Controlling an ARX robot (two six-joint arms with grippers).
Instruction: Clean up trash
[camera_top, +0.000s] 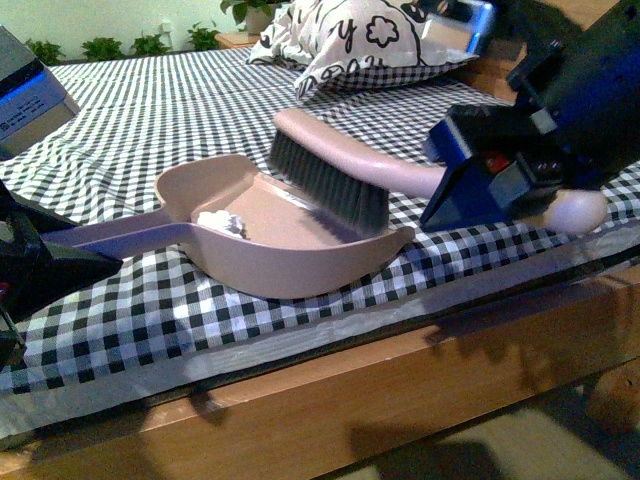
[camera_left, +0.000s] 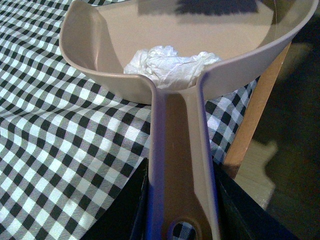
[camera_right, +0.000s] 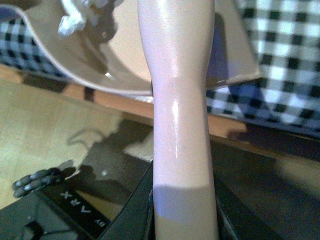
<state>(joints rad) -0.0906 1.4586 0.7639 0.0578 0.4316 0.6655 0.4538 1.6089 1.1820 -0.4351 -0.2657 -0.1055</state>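
The trash (camera_top: 222, 222), a small crumpled white wad, lies inside the pink dustpan (camera_top: 290, 262) at its rear wall, close to the handle; it shows clearly in the left wrist view (camera_left: 167, 65). The dustpan (camera_left: 115, 45) rests on the checked cloth near the bed's front edge. My left gripper (camera_top: 25, 262) is shut on the dustpan's long handle (camera_left: 182, 165). The pink brush (camera_top: 330, 175) has its dark bristles down in the pan's open mouth. My right gripper (camera_top: 490, 185) is shut on the brush handle (camera_right: 182, 125). In the right wrist view the trash (camera_right: 70, 20) is a blurred white lump.
A black-and-white checked cloth (camera_top: 150, 110) covers the bed, whose wooden front edge (camera_top: 330, 390) runs just below the dustpan. A patterned pillow (camera_top: 370, 40) lies at the back right. Part of my left arm shows at the far left. Potted plants line the back.
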